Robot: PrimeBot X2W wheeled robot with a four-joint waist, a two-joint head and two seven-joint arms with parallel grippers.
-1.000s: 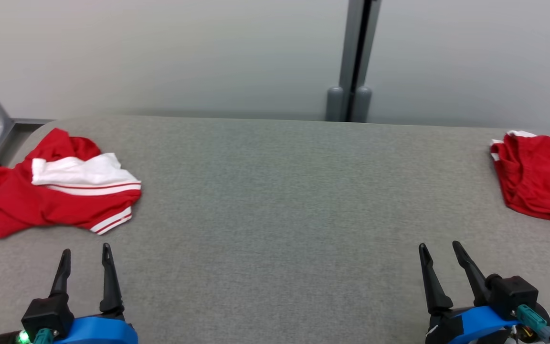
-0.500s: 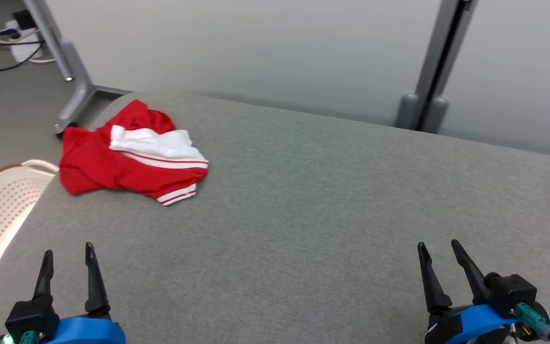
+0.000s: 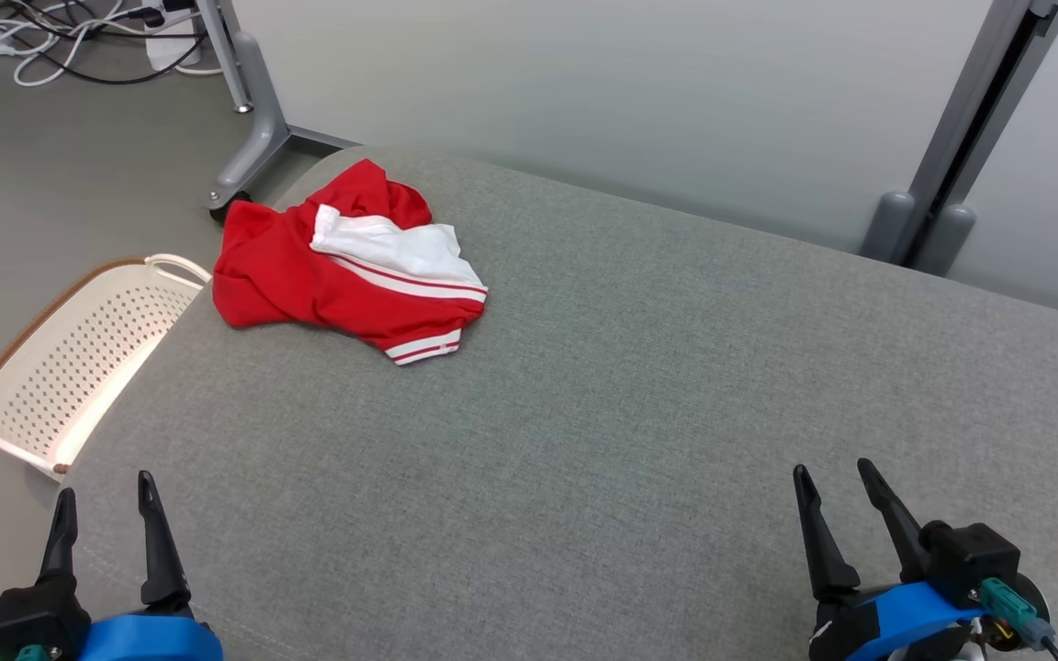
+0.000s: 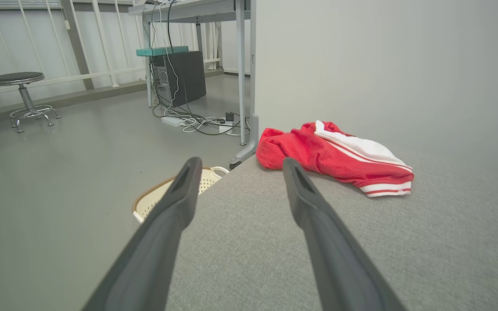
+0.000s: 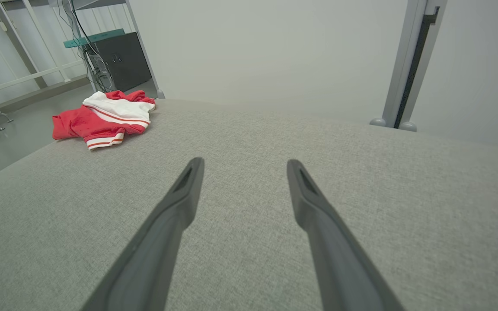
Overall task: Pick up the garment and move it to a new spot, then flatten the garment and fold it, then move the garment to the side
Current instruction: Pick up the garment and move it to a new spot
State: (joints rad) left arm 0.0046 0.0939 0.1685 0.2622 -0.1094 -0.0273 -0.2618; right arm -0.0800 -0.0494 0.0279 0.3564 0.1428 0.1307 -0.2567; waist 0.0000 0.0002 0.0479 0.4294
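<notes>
Red garment [image 3: 345, 266] with the white panel and striped trim is lying crumpled at the far left corner of the grey desk [image 3: 584, 413], right by the edge. There's a cream perforated basket [image 3: 70, 367] down on the floor just beside that side of the desk. Left gripper [image 3: 104, 487] hovers over the near left edge and right gripper [image 3: 831, 467] over the near right part, both with fingers spread wide, holding nothing, and well apart from the garment.
</notes>
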